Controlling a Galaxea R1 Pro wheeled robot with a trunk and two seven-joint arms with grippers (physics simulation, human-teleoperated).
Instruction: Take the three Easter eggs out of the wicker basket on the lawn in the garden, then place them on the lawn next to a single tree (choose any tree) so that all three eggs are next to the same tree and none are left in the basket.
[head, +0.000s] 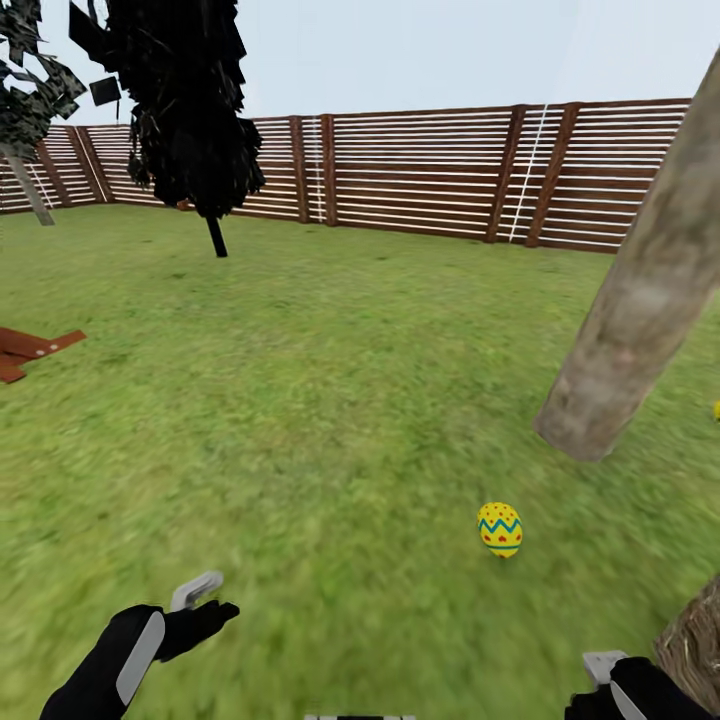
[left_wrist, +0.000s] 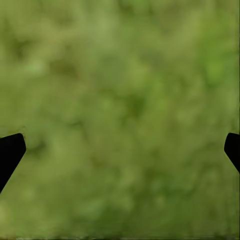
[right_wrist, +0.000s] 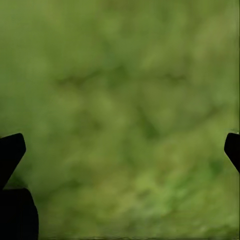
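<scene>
We see one Easter egg (head: 500, 529) lying on the lawn (head: 300, 420) near the tree (head: 640, 300), the wicker basket (head: 695, 640) just beside our right gripper (right_wrist: 120, 145). Both grippers, left (left_wrist: 120, 145) too, hold fingers spread over grass.

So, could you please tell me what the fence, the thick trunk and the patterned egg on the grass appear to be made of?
The brown slatted fence looks like stained wood: horizontal boards between darker posts. The thick pale grey-brown tree trunk reads as rough matte bark, mottled and streaky. The small yellow egg with blue zigzag and red marks looks smooth and painted; whether it is plastic or shell cannot be told.
</scene>
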